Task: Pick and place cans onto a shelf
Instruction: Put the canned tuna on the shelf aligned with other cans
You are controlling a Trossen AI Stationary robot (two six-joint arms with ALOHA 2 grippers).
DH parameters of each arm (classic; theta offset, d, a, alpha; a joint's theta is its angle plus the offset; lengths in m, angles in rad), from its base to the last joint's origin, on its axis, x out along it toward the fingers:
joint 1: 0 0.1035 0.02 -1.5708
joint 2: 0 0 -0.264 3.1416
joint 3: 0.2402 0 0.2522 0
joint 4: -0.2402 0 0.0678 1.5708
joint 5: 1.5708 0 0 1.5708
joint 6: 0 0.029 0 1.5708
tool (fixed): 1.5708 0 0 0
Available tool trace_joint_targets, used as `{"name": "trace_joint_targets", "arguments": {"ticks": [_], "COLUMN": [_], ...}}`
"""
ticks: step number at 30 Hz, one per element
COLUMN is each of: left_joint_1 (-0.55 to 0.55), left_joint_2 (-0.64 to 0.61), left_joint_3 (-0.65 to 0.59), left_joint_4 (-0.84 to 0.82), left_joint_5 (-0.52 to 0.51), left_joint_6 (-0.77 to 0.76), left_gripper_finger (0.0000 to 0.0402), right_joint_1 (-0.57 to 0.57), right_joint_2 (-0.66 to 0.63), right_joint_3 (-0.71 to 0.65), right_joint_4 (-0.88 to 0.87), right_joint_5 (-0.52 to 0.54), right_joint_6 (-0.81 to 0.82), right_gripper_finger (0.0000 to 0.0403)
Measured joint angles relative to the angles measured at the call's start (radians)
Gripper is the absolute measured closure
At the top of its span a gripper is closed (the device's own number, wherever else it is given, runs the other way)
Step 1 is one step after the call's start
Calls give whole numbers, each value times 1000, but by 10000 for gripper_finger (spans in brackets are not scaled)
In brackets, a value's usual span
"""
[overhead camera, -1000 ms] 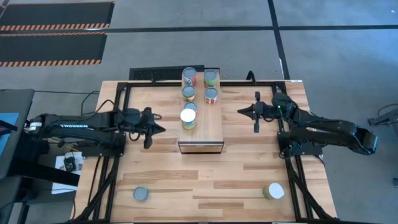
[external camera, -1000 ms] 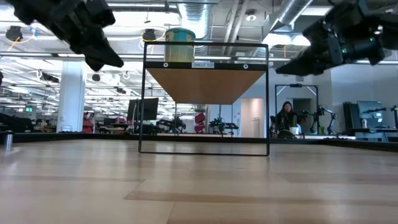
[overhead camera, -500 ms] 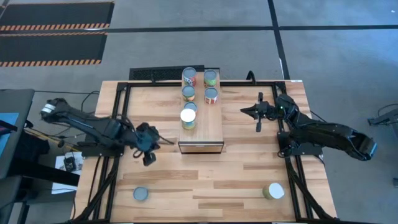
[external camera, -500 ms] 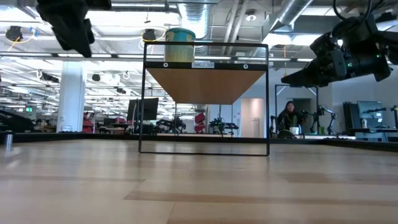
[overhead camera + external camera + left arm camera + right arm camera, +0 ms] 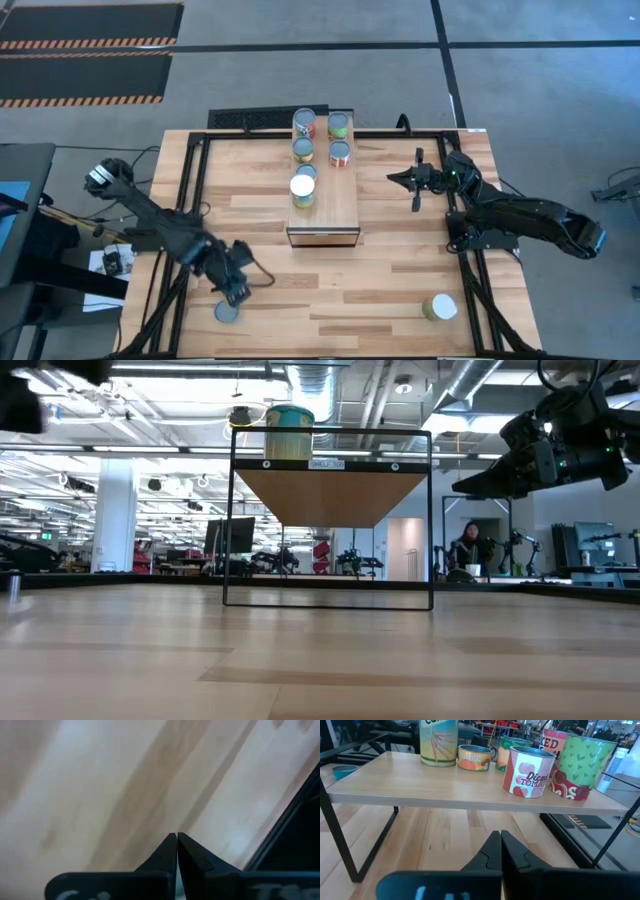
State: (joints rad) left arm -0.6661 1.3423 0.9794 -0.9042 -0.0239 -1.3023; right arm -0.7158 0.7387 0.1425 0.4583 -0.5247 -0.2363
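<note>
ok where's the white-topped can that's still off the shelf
In the high view, the white-topped can stands on the table's near right corner, below the right arm, away from the shelf.

Both arms are dark, near-black jointed links. The left arm [image 5: 150, 222] ends at a pale round cap, and the right arm [image 5: 520, 212] shows a small green light near its wrist.

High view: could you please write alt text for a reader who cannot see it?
Seen from above, the left gripper, shut, hangs just above a grey-topped can near the table's front edge. Six cans stand on the shelf; the right gripper waits, shut, beside it.
</note>
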Motion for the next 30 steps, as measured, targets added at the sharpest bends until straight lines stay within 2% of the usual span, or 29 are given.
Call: {"name": "trace_joint_targets", "arguments": {"ticks": [7, 13, 19, 25, 30], "left_joint_1": [-87, -99, -100, -103, -103], "left_joint_2": [97, 191, 277, 297, 300], "left_joint_3": [0, 0, 0, 0, 0], "left_joint_4": [71, 166, 235, 236, 234], "left_joint_5": [78, 118, 206, 168, 123], "left_joint_6": [-254, -308, -380, -463, -501], "left_gripper_finger": [392, 340, 289, 270, 284], "right_joint_1": [0, 3, 3, 3, 3], "right_joint_2": [0, 0, 0, 0, 0], "right_joint_3": [0, -4, -36, -36, -36], "right_joint_4": [-1, -6, 3, 13, 30], "right_joint_5": [0, 1, 10, 11, 11], "right_joint_6": [13, 27, 27, 38, 37], "right_gripper_finger": [396, 396, 396, 396, 396]}}
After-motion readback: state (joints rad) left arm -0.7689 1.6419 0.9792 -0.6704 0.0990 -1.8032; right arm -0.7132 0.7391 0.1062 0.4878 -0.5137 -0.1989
